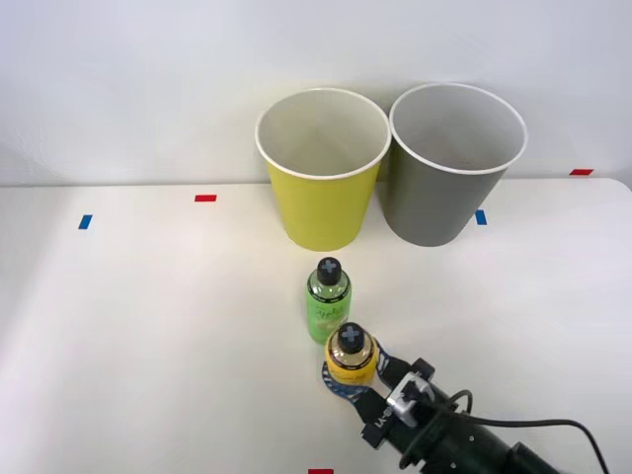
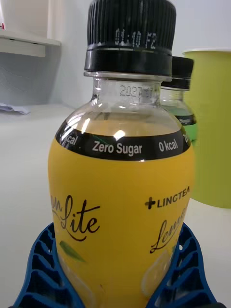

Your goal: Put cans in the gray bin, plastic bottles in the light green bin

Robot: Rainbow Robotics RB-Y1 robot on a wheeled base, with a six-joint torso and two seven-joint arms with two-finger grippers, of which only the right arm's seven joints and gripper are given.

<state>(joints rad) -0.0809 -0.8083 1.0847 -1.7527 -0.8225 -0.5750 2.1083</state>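
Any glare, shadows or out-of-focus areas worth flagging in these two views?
Front view: even, soft light; faint shadows beside the light green bin and gray bin. Right wrist view: small highlights on the yellow bottle shoulder; its label reads sharply, while the green bottle behind looks softer.

My front view looks down from above the arms across the table (image 1: 148,326), bins at upper centre. My wrist view sits low and very close, facing the yellow bottle (image 2: 120,192). Both share it (image 1: 351,357), the green bottle (image 1: 328,301) and the light green bin (image 1: 321,168).
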